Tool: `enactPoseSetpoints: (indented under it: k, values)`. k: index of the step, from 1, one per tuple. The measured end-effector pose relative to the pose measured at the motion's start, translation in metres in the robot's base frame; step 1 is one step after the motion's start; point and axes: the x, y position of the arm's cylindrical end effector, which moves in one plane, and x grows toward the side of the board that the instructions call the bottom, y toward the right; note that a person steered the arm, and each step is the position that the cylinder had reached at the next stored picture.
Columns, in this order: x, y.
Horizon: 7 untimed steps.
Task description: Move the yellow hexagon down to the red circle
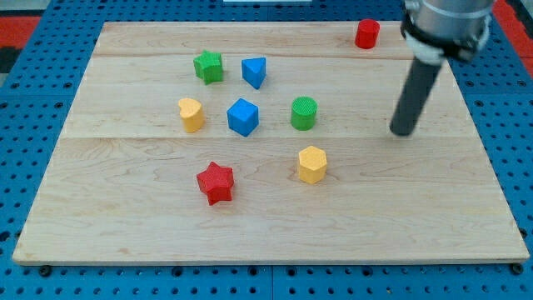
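Pale wooden board (125, 225) on blue pegboard carries the yellow hexagon (311, 164) right of centre, low down. The red circle (367, 34) stands at the view's top edge, well apart. My tip (403, 132), a bare rod holding nothing, rests right of the hexagon, touching no block. This looks like the approach; next I likely need to get beside the hexagon. Open board surrounds it rightward, though the green cylinder (304, 112) sits just above.

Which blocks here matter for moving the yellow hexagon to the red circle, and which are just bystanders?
In the job: yellow hexagon; red circle near the view's top; my tip, right of all blocks.

Lying about: green star; blue triangle; yellow heart; blue cube; green cylinder; red star.
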Motion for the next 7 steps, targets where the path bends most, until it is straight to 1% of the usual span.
enactPoseSetpoints:
  k: [1,2,3,4,5,7]
  values:
    - [0.078,-0.018]
    - [0.104,-0.087]
    - [0.098,-0.163]
    - [0.069,-0.177]
    - [0.046,-0.159]
    - [0.038,-0.113]
